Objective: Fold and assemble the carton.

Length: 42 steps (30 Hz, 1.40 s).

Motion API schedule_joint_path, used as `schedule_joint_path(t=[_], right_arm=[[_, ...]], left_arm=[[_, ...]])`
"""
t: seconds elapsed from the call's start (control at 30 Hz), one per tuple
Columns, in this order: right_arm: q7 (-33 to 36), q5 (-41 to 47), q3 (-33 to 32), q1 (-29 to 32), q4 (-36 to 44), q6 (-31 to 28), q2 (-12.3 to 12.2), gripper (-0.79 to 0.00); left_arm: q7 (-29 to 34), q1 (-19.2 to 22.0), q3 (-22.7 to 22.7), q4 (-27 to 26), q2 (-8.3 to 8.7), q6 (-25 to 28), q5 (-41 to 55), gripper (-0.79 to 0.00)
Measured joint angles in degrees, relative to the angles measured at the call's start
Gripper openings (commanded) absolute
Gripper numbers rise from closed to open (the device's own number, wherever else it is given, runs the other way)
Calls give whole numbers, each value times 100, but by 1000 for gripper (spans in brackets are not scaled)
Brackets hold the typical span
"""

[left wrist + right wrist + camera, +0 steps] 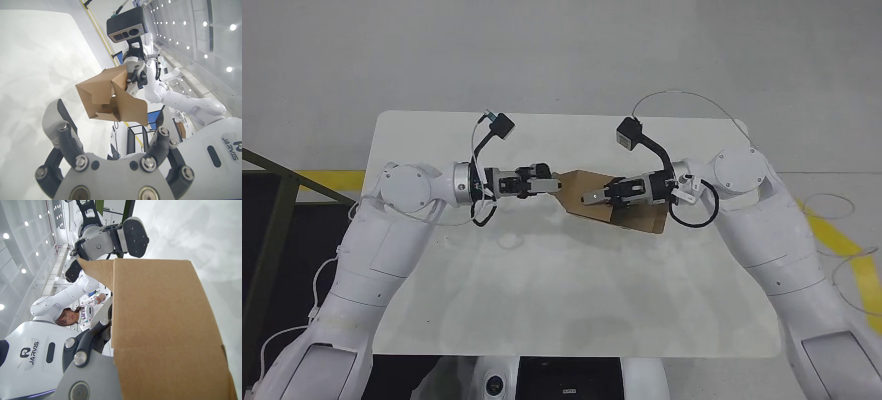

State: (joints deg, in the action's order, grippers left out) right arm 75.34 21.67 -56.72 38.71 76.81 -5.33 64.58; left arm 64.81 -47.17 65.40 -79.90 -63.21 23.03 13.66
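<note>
Top view, carton: the brown, partly folded cardboard carton (637, 213) is held up over the far middle of the white tabletop (542, 290).
Top view, right gripper: the right gripper (592, 195) is clamped on the carton.
Top view, left gripper: the left gripper (550, 182) sits just beside the carton's left tip; contact, cannot tell.
Left wrist view, left gripper: the left gripper (109, 111) is spread wide, with the carton (94, 91) just ahead of its fingertips.
Left wrist view, carton: flaps splayed, and the right gripper (133, 83) pinches a panel on its far side.
Right wrist view, carton: a flat panel of the carton (160, 313) sits close up.
Right wrist view, left gripper: the left gripper (104, 255) gapes just beyond the carton's far edge.
</note>
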Motion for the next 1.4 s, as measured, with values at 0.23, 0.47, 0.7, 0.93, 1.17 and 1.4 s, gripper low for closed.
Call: schedule_joint_path(t=[0.23, 0.47, 0.7, 0.93, 1.17, 1.4], right_arm=[[35, 9, -67, 62, 160, -39, -29, -785], [70, 208, -132, 104, 245, -164, -37, -785], [154, 533, -113, 142, 261, -323, -15, -785], [153, 777, -49, 117, 209, -438, 25, -785], [232, 1160, 2, 102, 142, -619, 76, -785], [358, 1502, 65, 132, 82, -753, 125, -785]], left_arm=[[-157, 49, 6, 265, 9, 42, -115, 0], [-139, 19, 67, 375, 42, 77, -135, 0], [-108, -8, 15, 377, 56, 77, -205, 0], [-44, -20, -110, 280, 52, 121, -241, 0], [-21, -6, -196, 232, 46, 141, -188, 0], [19, 3, -306, 189, 31, 173, -81, 0]])
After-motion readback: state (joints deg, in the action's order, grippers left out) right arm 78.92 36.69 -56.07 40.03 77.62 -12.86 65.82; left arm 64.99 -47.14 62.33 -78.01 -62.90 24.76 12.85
